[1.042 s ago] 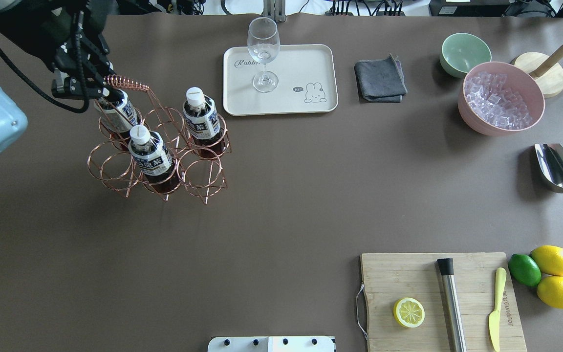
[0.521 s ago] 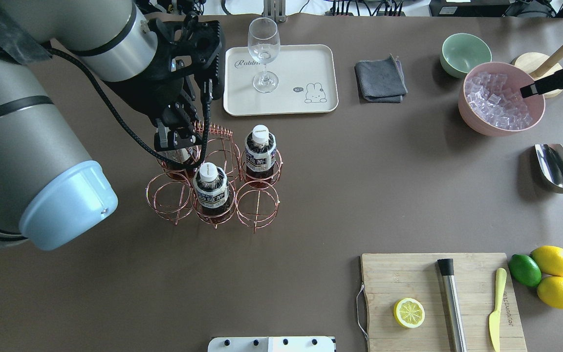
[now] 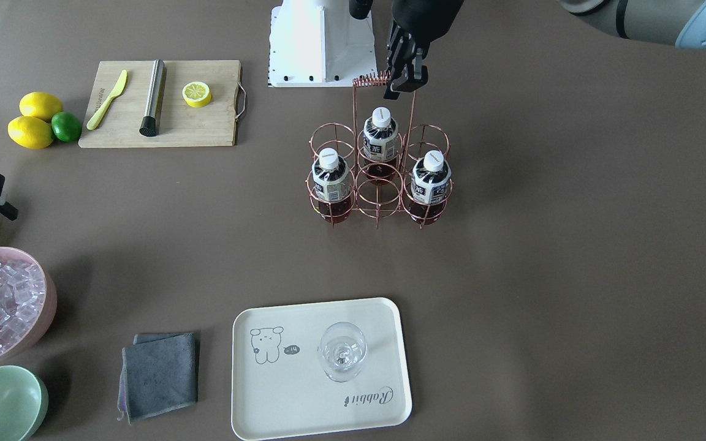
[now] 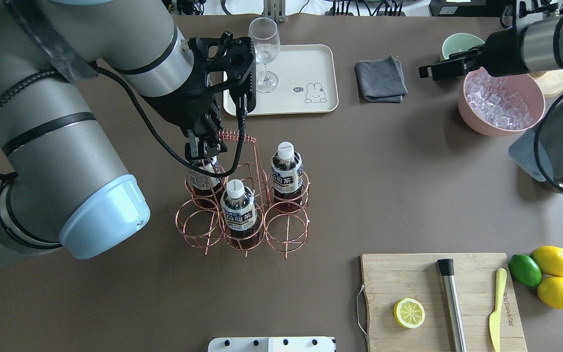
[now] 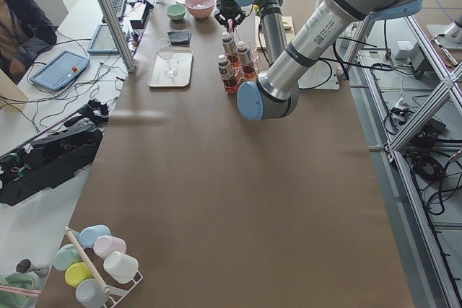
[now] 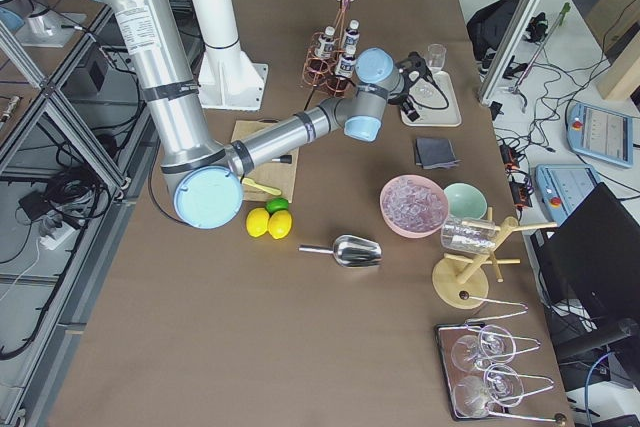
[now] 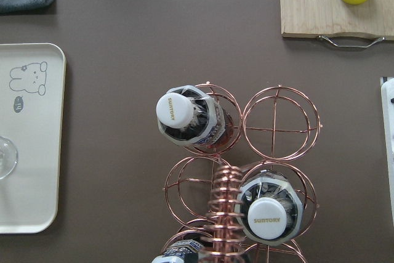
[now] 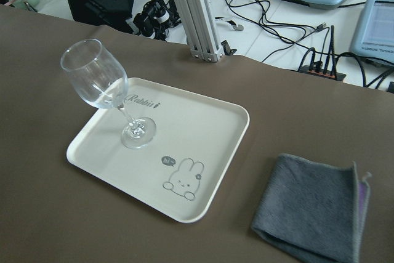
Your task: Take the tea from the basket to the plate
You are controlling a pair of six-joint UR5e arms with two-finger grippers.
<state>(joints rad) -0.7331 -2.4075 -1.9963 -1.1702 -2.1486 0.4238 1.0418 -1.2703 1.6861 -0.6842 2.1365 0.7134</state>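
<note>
From where I stand, the left gripper (image 3: pixel 403 84) hangs over the middle of the table with its fingers pinched together on one end of the coiled handle (image 4: pixel 235 135) of the basket (image 7: pixel 278 129). All three tea bottles (image 3: pixel 381 138) stand upright in their wire rings, white caps up. They sit below the jaws, not between them. One bottle is almost straight under the gripper, another is in the middle ring on the robot's side, and the third is at the other end of the handle. The plate (image 4: pixel 311 63) lies further out from the robot, well apart from the basket, with only a wine glass (image 4: pixel 263 46) on it. The right gripper (image 4: pixel 428 71) hovers by the pink bowl of ice (image 4: pixel 477 124), its fingers seemingly apart and holding nothing.
</note>
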